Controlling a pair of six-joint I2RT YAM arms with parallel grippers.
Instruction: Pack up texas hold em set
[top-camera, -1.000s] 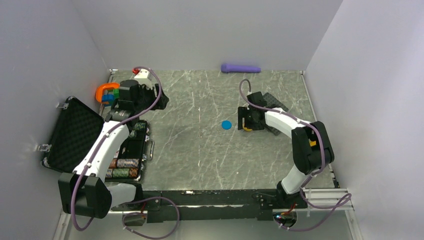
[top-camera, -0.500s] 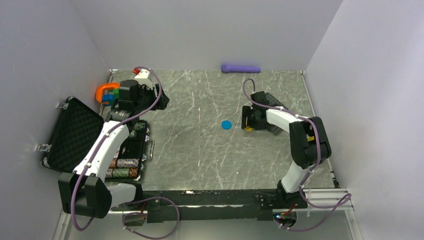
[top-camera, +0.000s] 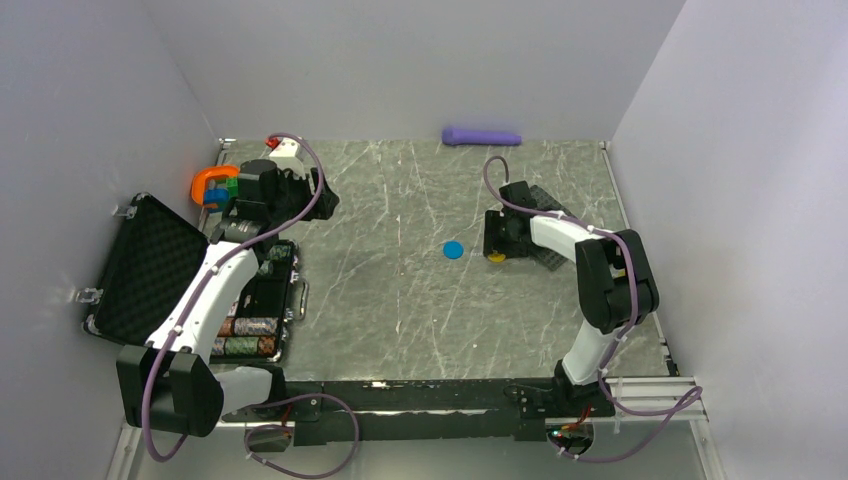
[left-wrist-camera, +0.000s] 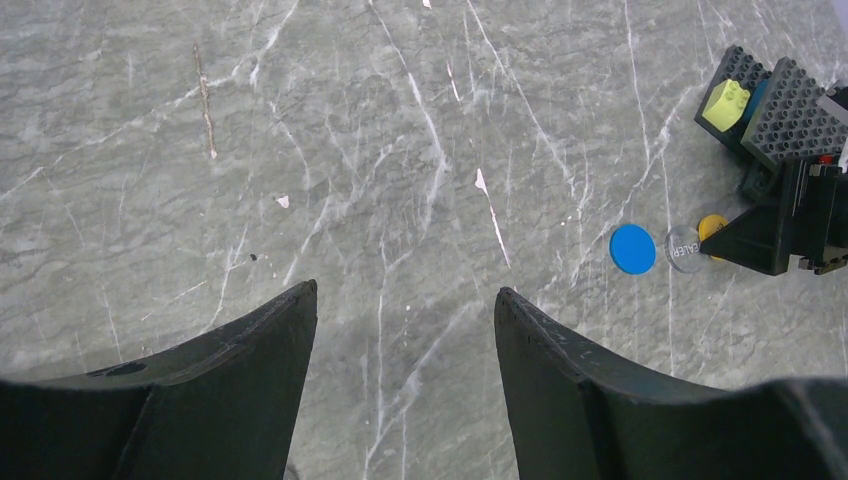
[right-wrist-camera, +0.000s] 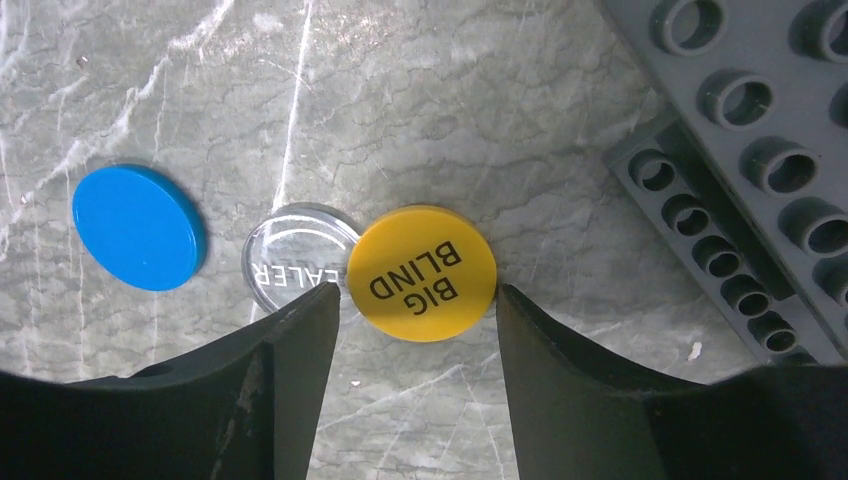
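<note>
The black foam-lined case (top-camera: 150, 270) lies open at the left, with striped chip stacks (top-camera: 245, 336) in its tray. A blue disc (top-camera: 453, 249) lies mid-table; it also shows in the right wrist view (right-wrist-camera: 138, 227). Beside it lie a clear dealer disc (right-wrist-camera: 297, 254) and a yellow "BIG BLIND" disc (right-wrist-camera: 422, 272). My right gripper (right-wrist-camera: 418, 305) is open, low over the table, its fingertips either side of the yellow disc's near edge. My left gripper (left-wrist-camera: 405, 295) is open and empty, held high near the case's far end.
Dark studded building plates (right-wrist-camera: 760, 150) lie right of the yellow disc, close to my right gripper. An orange ring toy (top-camera: 213, 184) with coloured blocks sits at the back left. A purple cylinder (top-camera: 481, 136) lies along the back wall.
My right gripper has moved slightly toward the back and lowered over the yellow disc. The left arm has not moved.
</note>
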